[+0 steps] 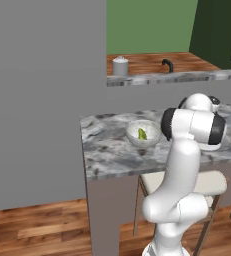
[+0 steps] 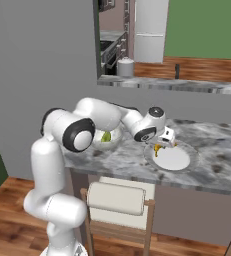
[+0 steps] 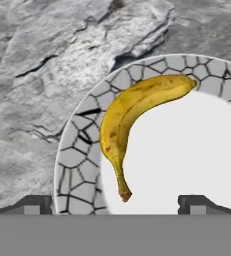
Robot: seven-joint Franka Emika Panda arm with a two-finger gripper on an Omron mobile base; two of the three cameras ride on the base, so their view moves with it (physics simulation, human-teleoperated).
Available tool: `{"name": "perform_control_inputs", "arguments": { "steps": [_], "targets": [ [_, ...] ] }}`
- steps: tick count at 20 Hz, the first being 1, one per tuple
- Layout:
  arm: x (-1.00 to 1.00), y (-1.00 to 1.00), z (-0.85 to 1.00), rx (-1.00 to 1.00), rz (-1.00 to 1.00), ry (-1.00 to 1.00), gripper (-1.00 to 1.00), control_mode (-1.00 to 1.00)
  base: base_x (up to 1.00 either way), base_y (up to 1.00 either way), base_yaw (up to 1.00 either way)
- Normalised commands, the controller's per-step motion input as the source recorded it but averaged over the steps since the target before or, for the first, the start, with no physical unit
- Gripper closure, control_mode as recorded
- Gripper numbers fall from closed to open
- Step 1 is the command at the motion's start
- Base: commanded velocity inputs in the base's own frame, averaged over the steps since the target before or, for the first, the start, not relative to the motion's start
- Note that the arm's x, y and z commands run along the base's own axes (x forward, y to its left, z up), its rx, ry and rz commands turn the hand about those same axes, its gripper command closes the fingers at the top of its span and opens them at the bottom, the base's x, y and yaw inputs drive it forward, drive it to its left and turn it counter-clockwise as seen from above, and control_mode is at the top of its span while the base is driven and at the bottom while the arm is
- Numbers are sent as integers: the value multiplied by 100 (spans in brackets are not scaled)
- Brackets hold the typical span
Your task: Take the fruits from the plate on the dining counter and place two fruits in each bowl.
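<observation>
Gripper, jaws spread wide and empty, hangs over the banana at the plate rim's nine o'clock, apparently lining up a pick; a green fruit sits in the pale bowl.

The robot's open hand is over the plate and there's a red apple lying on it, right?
Not quite. The fruit lying on the plate is a yellow banana, not a red apple; the hand view shows it clearly. The rest is right: the gripper is open and hangs over the plate.
</observation>
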Motion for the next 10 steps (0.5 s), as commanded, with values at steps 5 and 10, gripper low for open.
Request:
{"name": "perform_control_inputs", "arguments": {
  "steps": [5,10],
  "targets": [
    [21,0,-24,0,0,0,-100,-100,0,0,0],
    [25,0,-23,0,0,0,-100,-100,0,0,0]
  ]
}}
